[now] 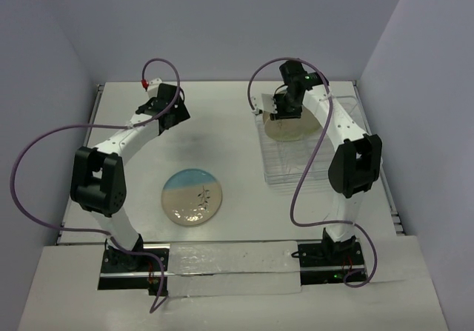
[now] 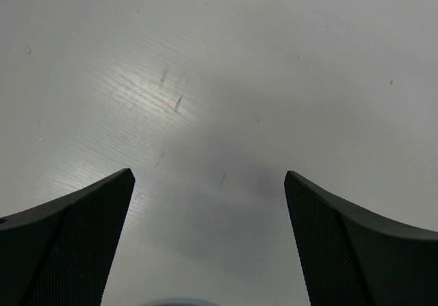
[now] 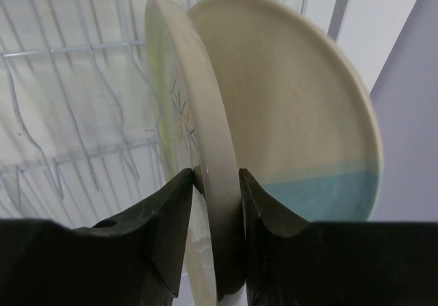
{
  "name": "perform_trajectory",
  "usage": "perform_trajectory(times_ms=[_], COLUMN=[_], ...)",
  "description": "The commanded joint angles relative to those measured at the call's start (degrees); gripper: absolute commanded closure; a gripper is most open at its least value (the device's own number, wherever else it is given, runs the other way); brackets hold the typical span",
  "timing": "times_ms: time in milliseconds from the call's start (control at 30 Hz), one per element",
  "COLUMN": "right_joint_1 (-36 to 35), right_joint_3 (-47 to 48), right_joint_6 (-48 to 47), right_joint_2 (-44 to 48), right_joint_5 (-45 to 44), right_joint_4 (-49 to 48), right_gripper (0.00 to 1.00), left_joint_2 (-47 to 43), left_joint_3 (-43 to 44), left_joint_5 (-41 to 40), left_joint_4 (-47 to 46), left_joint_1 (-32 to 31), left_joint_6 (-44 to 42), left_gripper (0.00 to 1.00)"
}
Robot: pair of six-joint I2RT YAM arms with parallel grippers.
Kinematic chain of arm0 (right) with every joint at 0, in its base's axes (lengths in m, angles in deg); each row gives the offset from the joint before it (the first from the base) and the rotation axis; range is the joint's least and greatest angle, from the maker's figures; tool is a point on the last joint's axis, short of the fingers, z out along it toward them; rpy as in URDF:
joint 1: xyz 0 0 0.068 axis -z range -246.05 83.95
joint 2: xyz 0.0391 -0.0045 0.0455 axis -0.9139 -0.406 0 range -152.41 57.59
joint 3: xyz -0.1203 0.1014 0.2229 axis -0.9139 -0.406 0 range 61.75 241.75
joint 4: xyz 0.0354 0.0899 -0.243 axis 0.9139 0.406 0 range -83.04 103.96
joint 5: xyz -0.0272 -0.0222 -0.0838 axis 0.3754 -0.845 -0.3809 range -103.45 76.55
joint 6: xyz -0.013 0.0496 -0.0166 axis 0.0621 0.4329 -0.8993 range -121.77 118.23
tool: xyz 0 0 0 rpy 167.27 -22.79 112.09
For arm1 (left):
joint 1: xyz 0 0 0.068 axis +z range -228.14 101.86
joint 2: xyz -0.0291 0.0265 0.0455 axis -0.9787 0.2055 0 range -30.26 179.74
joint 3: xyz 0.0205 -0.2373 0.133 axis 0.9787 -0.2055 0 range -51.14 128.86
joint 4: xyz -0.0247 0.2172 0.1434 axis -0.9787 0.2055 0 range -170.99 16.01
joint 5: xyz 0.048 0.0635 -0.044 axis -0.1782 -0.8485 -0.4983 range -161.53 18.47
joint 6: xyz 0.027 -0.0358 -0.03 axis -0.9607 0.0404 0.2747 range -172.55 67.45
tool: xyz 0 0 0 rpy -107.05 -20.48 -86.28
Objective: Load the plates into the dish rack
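One half light-blue, half cream plate (image 1: 194,196) lies flat on the table in front of the left arm. My right gripper (image 1: 284,109) is letting go of the rim of the all-cream plate (image 1: 290,129), which stands on edge in the far end of the dish rack (image 1: 296,169). In the right wrist view the gripper (image 3: 217,183) is letting go of the cream plate (image 3: 188,107), and a second blue and cream plate (image 3: 301,142) stands upright just behind it among the rack wires (image 3: 68,49). My left gripper (image 1: 167,110) is open and empty over the bare table (image 2: 209,179).
The near half of the rack holds no plates. White walls close in the table at the back and on both sides. A faint curved edge (image 2: 171,301) shows at the bottom of the left wrist view; I cannot tell what it is.
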Motion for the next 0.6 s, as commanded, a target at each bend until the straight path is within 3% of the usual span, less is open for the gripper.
perform_trajectory(times_ms=[0,67,267,333,567], right_joint_1=[0.3,0.3,0.1,-0.3,-1.7], right_joint_3=[1.9,1.9,3.0,2.6,2.1], right_joint_6=[-0.9,-0.8,0.1,1.3,6.5], right_joint_2=[-1.7,-1.8,-0.7,0.7,5.4], right_joint_5=[1.2,1.0,0.6,-1.4,-5.0], right_joint_4=[-6.2,-6.2,-7.0,-9.1,-15.3], right_gripper=[0.60,0.60,0.46,0.33,0.14], left_joint_2=[1.1,1.1,0.7,0.4,-1.1], left_joint_3=[3.1,3.0,2.7,2.6,1.2], left_joint_5=[0.9,0.8,1.1,1.1,1.9], left_joint_4=[-0.4,-0.3,-0.5,-0.2,0.4], left_joint_1=[0.5,0.5,0.5,0.5,0.5], left_joint_6=[-0.1,-0.1,0.3,1.0,3.3], left_gripper=[0.01,0.01,0.01,0.01,0.01])
